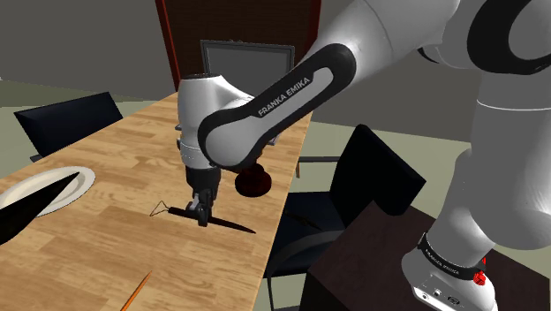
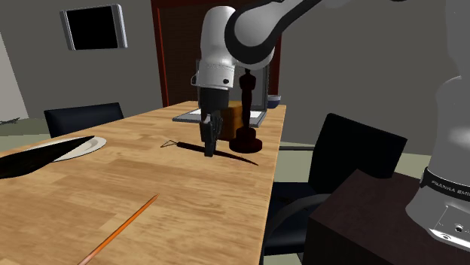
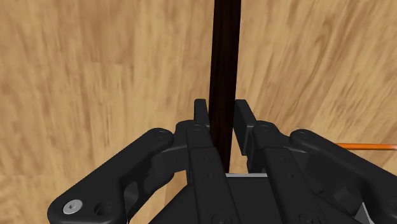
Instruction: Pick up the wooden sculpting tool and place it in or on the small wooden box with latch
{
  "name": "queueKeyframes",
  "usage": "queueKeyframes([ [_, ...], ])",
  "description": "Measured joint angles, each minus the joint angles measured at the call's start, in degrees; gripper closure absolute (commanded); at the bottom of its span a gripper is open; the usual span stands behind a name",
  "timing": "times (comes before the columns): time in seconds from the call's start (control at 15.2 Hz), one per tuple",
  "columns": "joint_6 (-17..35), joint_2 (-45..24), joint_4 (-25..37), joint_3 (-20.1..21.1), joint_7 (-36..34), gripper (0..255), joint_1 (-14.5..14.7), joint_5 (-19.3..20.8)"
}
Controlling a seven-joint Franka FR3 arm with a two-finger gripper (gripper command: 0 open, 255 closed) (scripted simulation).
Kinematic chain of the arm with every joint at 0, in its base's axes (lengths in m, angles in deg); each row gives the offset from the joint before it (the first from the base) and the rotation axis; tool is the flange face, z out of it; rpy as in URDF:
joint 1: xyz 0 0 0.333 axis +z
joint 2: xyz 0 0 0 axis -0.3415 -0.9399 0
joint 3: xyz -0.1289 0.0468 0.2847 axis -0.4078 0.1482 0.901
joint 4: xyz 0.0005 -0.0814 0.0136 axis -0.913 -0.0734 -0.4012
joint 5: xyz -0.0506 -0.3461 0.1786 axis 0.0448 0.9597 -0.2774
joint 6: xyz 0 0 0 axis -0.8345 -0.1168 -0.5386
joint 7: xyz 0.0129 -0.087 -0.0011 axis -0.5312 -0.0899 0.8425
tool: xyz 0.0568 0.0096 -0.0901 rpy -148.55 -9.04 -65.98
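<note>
Arm point(image 1: 291, 88) is reaching down from the stand point(image 1: 397, 265) to the middle of the desk point(image 1: 124, 159), gripper point(image 1: 201, 210) pointing straight down at the wood

Fingers point(image 3: 202, 118) are clenching on the tool point(image 3: 226, 63): in the wrist view the dark shaft is running between both pads and touching them

Tool is lying low along the desk top, gripped near mid-length. In the shoulder view a thin wire loop is sticking out of the gripper toward that view's left, and the tapered dark end is pointing toward that view's right. Cannot tell whether it is lifting clear of the wood

Box point(image 2: 230, 120), brown, is sitting toward the far end of the desk in the second exterior view, just behind the gripper. A dark statuette point(image 2: 246, 113) on a round base is standing in front of it, partly covering it. The tool's tapered end is lying near that base

White plate point(image 1: 62, 187) is sitting near the desk edge at the shoulder view's left, well apart from the tool, with a black pointed shape point(image 1: 26, 208) crossing it

Orange stick point(image 1: 137, 290) is lying on the near part of the desk, apart from everything else

Black chair point(image 1: 375, 181) is standing beside the desk, between it and the stand
</note>
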Motion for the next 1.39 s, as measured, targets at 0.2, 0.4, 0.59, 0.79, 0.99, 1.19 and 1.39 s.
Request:
queueKeyframes([
  [0.2, -2.02, 1.19, 0.87, 0.15, -0.02, 255, -0.12, -0.32],
  [0.4, -3.92, 2.39, 1.61, 0.23, 0.09, 255, -0.33, -0.66],
  [0.59, -6.11, 3.34, 2.90, 0.35, -0.08, 255, -0.36, -0.87],
  [0.79, -8.28, 4.20, 4.24, 0.39, -0.10, 255, -0.48, -1.07],
  [0.99, -10.14, 4.98, 5.34, 0.43, -0.12, 255, -0.58, -1.27],
  [1.19, -12.47, 5.94, 6.75, 0.47, -0.17, 255, -0.70, -1.50],
  [1.39, -14.52, 6.62, 8.16, 0.51, -0.30, 255, -0.74, -1.64],
])
